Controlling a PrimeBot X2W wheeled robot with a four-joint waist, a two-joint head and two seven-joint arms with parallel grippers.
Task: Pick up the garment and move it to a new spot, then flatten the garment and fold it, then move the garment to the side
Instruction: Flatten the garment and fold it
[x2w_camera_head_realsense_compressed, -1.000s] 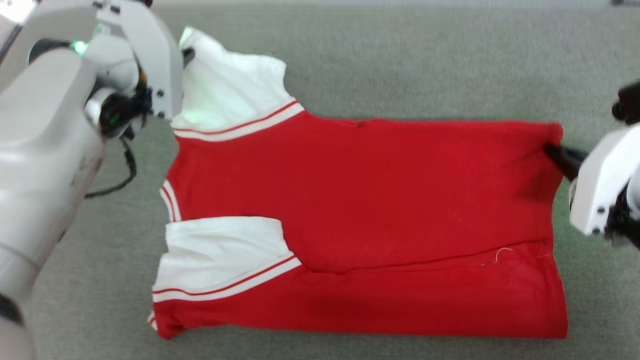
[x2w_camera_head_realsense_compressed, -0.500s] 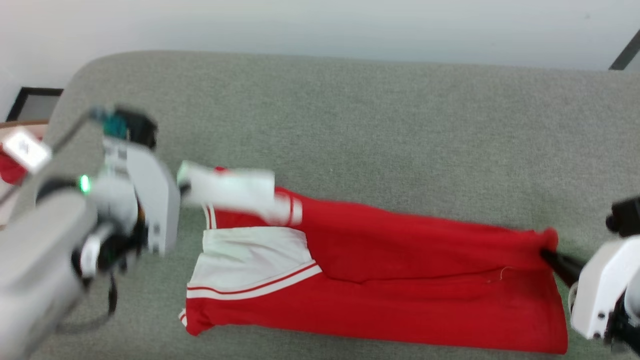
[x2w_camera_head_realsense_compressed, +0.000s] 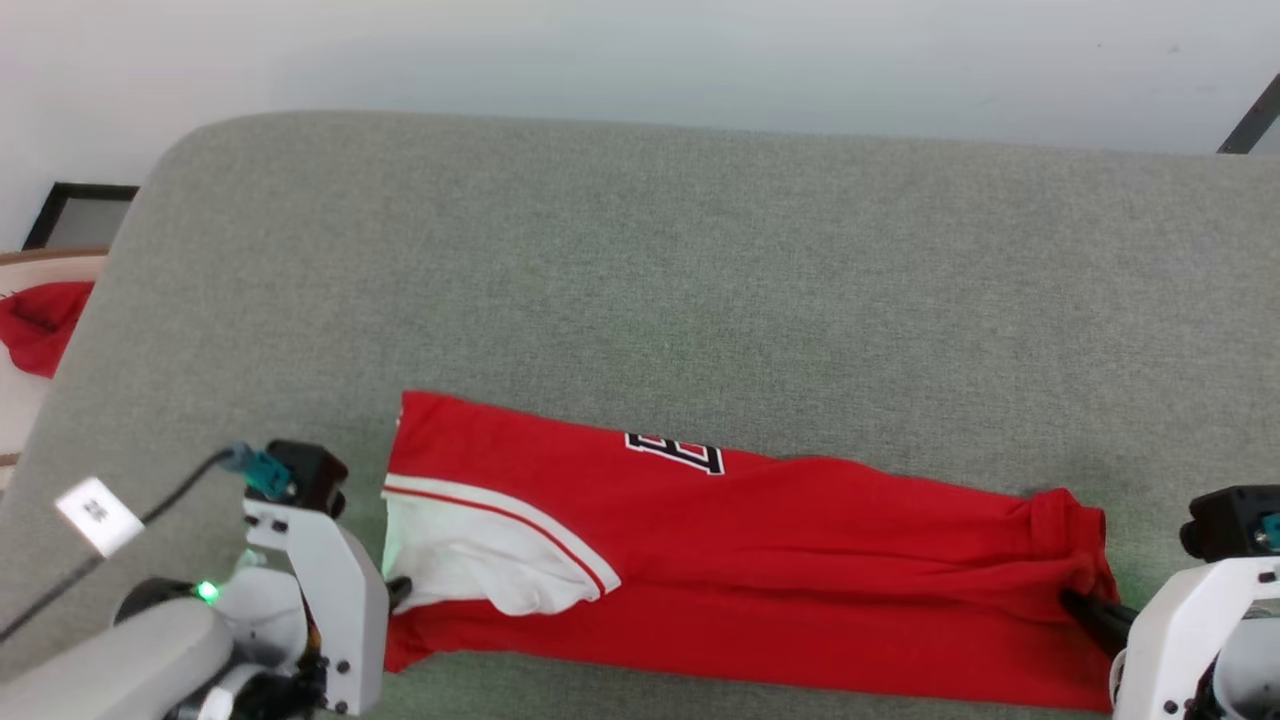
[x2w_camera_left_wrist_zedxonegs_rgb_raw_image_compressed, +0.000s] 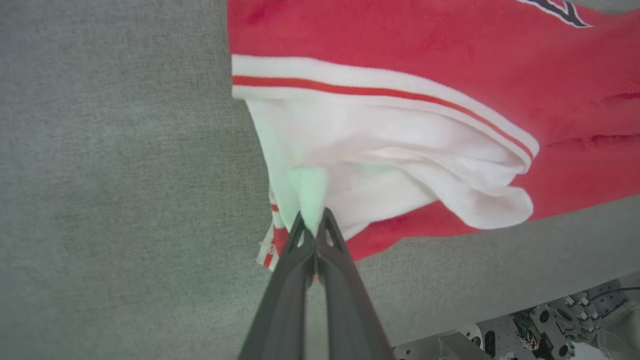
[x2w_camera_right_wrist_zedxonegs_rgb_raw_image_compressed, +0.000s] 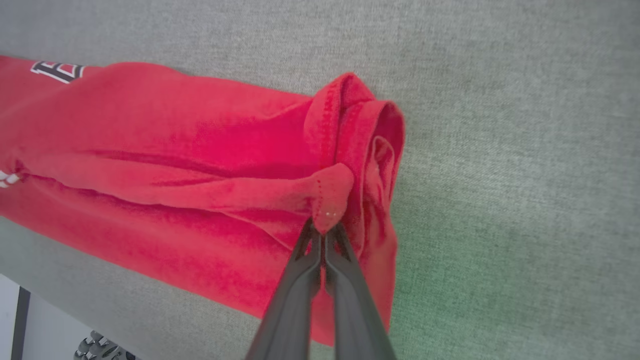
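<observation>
The left tool (x2w_camera_left_wrist_zedxonegs_rgb_raw_image_compressed: 312, 220) is pressed together on a fold of the white sleeve (x2w_camera_left_wrist_zedxonegs_rgb_raw_image_compressed: 380, 150) of the shirt (x2w_camera_head_realsense_compressed: 800, 540). The right tool (x2w_camera_right_wrist_zedxonegs_rgb_raw_image_compressed: 324, 227) pinches a bunched red corner at the hem end. The shirt lies folded in a long band on the grey table (x2w_camera_head_realsense_compressed: 640, 250), spanning from one tool to the other, its chest print (x2w_camera_head_realsense_compressed: 676, 452) along the edge farther from both.
</observation>
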